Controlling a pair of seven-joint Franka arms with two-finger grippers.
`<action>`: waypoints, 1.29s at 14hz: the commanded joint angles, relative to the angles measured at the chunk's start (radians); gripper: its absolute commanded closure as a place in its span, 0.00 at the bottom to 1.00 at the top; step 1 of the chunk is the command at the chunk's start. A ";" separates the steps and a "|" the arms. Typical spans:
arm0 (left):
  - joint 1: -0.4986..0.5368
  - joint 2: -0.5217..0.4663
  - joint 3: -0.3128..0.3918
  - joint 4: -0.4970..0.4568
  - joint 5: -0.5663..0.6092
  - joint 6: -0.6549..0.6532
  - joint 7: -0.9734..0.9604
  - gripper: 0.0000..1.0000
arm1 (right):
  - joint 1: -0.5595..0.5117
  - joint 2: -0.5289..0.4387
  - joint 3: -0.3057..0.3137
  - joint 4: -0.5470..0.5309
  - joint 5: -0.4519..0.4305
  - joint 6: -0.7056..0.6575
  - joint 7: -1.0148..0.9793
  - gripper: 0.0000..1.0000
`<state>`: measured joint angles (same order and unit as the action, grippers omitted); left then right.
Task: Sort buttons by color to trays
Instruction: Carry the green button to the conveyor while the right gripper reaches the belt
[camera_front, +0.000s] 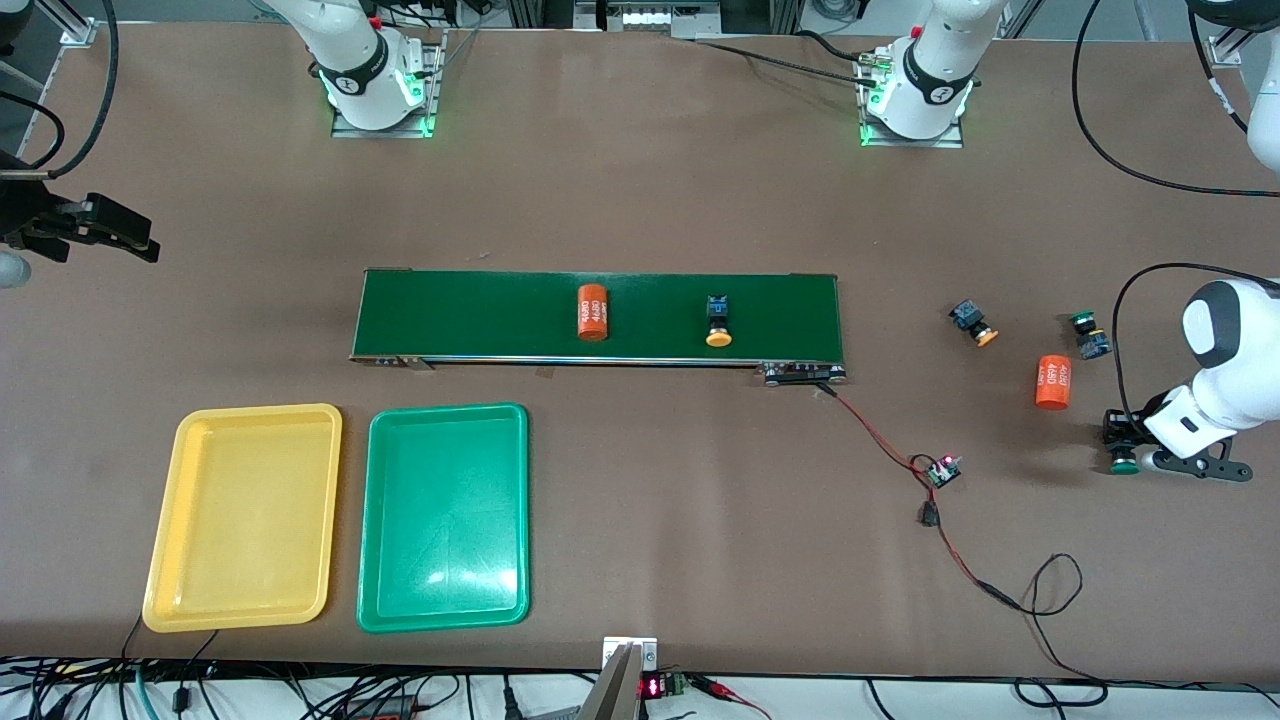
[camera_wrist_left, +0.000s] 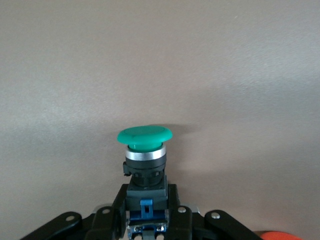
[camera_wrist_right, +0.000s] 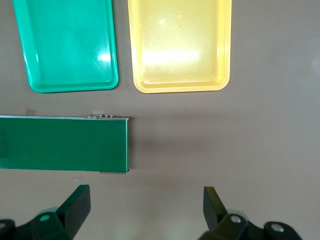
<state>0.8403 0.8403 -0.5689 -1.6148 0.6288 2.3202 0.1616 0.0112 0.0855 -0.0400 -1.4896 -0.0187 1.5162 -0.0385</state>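
The left gripper (camera_front: 1122, 447) is down at the table (camera_front: 640, 200) near the left arm's end, its fingers (camera_wrist_left: 118, 210) pinching the blue-and-black body of a green-capped button (camera_wrist_left: 144, 150); in the left wrist view the button's long axis runs straight out from between the fingers, green cap leading, with bare tabletop all around the cap. Just beside this grip, farther from the front camera, lies an orange cylinder (camera_front: 1052, 382) with white print, and farther still lie the second green-capped button (camera_front: 1088, 334) and a yellow-capped button (camera_front: 973, 324), both on their sides and angled, the yellow cap pointing toward the front camera and the left arm's end. Another yellow-capped button (camera_front: 717, 322) sits on the dark green conveyor belt (camera_front: 600, 316), its axis across the belt, cap toward the front camera and close to the belt's near edge; a second orange cylinder (camera_front: 592, 312) lies on the belt beside it, toward the right arm's end. A small circuit board (camera_front: 942, 470) on red wires lies between the belt's end and the left gripper, its wires trailing toward the table's near edge. The yellow tray (camera_front: 245, 516) and green tray (camera_front: 444, 516) lie side by side, nearly touching, nearer the front camera than the belt, with open table between them and the belt. The right gripper (camera_wrist_right: 146, 210) waits above the table at the right arm's end, fingers spread wide and holding nothing.
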 joint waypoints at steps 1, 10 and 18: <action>0.000 -0.053 -0.112 0.032 0.006 -0.189 -0.008 0.77 | -0.014 -0.003 0.003 0.005 0.005 -0.008 0.011 0.00; -0.097 -0.056 -0.485 0.080 -0.125 -0.706 -0.537 0.74 | -0.013 0.039 0.005 0.002 0.066 0.002 -0.004 0.00; -0.351 -0.061 -0.508 -0.098 -0.158 -0.520 -0.936 0.74 | 0.177 0.152 0.014 0.003 0.143 0.065 0.139 0.00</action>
<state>0.4636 0.7906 -1.0644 -1.6191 0.4797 1.7102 -0.7318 0.1200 0.2130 -0.0254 -1.4932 0.1440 1.5680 0.0056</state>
